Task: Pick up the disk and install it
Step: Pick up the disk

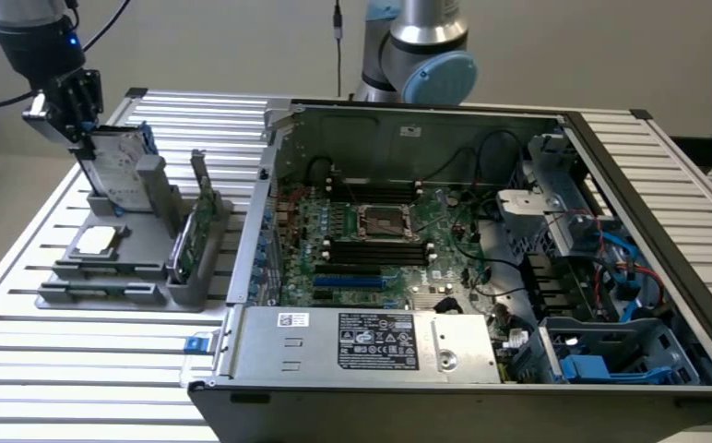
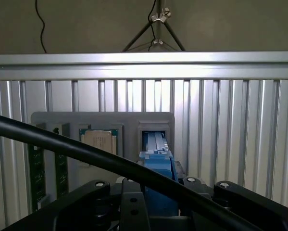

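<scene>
The fingers (image 1: 82, 127) are opening at the upper edge of the disk (image 1: 116, 166), letting go of its blue carrier. The disk is standing upright in the rear slot of the grey holder (image 1: 98, 288), which is lying on the slatted table (image 1: 86, 369). In front of the disk on the same holder, a square processor chip (image 1: 95, 240) is lying flat. A green circuit card (image 1: 196, 235) is standing on edge along the holder's side nearest the open computer case (image 1: 651, 212), sitting between the disk and the case. In the wrist view, a black cable (image 2: 62, 144) is crossing in front of the holder
</scene>
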`<action>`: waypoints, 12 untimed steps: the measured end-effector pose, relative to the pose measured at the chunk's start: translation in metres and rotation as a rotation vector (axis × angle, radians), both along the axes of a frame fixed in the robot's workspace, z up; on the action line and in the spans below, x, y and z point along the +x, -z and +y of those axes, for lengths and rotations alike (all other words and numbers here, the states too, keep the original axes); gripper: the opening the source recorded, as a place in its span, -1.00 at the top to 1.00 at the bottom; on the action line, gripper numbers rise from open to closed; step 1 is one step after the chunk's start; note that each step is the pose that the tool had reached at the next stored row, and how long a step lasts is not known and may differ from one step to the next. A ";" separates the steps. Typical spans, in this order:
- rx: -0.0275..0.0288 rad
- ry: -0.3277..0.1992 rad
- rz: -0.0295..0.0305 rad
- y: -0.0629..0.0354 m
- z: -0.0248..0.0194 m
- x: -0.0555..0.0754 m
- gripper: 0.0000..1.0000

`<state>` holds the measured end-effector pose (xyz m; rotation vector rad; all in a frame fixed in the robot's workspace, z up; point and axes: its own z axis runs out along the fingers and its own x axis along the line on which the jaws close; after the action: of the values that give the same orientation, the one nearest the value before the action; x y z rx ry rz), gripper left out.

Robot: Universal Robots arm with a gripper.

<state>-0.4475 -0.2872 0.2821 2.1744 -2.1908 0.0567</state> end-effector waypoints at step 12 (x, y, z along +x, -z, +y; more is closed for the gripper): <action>0.0005 0.000 0.0000 -0.0092 0.0002 0.000 0.34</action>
<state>-0.4475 -0.2870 0.2913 2.1747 -2.1910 0.0561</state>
